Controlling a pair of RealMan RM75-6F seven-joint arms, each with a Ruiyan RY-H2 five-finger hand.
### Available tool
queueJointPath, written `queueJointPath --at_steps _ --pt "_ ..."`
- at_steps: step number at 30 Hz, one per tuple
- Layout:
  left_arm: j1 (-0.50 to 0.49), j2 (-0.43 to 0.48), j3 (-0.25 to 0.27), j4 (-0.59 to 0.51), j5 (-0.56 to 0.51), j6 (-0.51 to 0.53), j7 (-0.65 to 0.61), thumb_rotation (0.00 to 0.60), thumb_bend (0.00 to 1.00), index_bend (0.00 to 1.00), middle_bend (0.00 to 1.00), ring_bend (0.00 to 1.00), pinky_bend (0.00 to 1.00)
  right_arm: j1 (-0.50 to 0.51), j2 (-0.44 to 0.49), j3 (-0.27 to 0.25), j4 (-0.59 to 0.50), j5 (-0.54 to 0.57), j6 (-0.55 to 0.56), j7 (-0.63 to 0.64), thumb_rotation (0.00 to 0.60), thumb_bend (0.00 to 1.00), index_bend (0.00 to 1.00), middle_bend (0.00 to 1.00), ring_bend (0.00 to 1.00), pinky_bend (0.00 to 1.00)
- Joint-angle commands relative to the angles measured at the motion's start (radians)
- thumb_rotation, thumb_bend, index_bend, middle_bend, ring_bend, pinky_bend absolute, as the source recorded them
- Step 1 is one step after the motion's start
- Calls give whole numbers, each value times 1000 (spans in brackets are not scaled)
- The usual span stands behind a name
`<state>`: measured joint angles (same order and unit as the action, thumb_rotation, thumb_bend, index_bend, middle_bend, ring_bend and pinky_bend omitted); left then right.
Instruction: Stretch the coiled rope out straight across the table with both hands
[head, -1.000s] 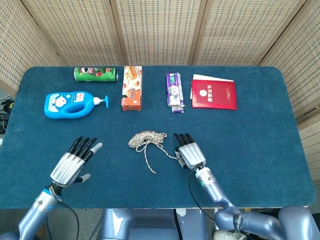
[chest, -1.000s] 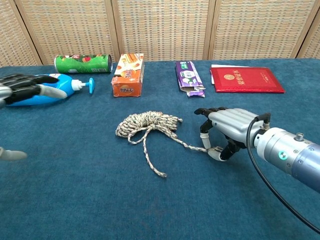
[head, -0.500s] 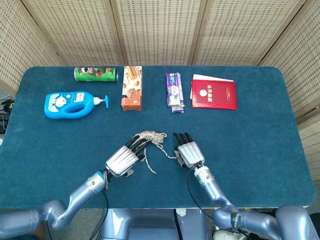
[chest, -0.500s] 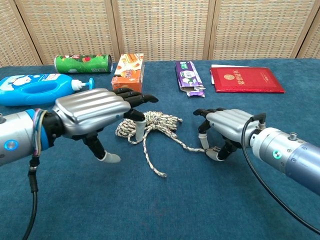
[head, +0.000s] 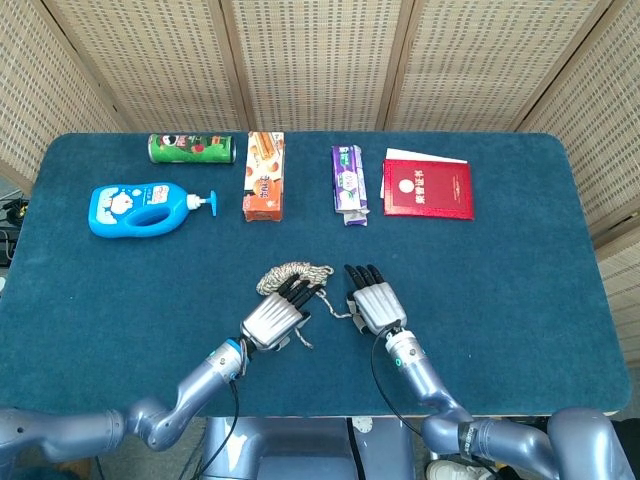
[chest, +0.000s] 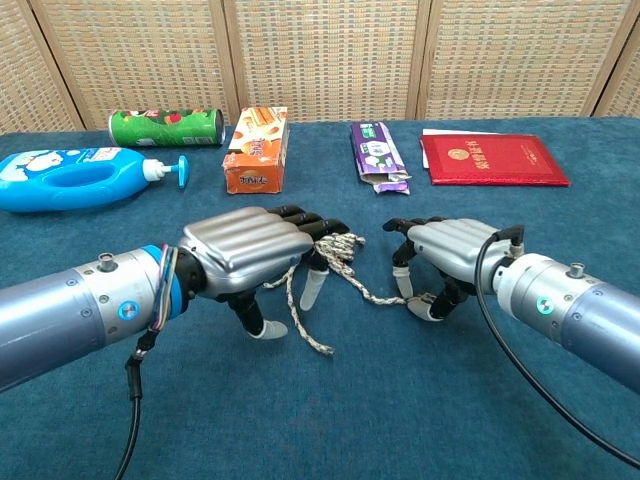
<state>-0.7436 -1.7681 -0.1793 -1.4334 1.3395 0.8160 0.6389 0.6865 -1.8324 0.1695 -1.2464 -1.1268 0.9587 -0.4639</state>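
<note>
Taking the rope (chest: 345, 262) as our landmark, it lies near the front middle of the table (head: 520, 300), its coil still bunched and two loose strands trailing toward us.

Just left of the rope and partly over the coil, our left hand (chest: 252, 250) hangs with its fingers reaching out over the loops; we cannot tell whether it has closed on anything, since the palm hides the contact.

Just right of the coil, our right hand (chest: 445, 255) pinches the end of the strand that runs out from the coil, thumb below and fingers curled over it.

We judge the rope light, limp and slightly rough, so it should grip well but will drag the whole bundle if pulled from one side only. The coil may snag on itself. We would have the left hand take the other free end (chest: 318, 346), lying just in front of the coil, rather than the loops.
</note>
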Motion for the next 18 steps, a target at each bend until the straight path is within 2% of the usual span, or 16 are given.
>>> queueJointPath --at_steps 1,18 --pt "-17 -28 10 27 -14 1 -18 600 267 503 0 0 0 1 0 0 0 0 1 -1 600 433 604 0 0 0" --pt "-52 -89 57 80 -22 32 -43 600 298 554 0 0 0 0 3 -3 -1 -1 8 7 600 432 611 0 0 0"
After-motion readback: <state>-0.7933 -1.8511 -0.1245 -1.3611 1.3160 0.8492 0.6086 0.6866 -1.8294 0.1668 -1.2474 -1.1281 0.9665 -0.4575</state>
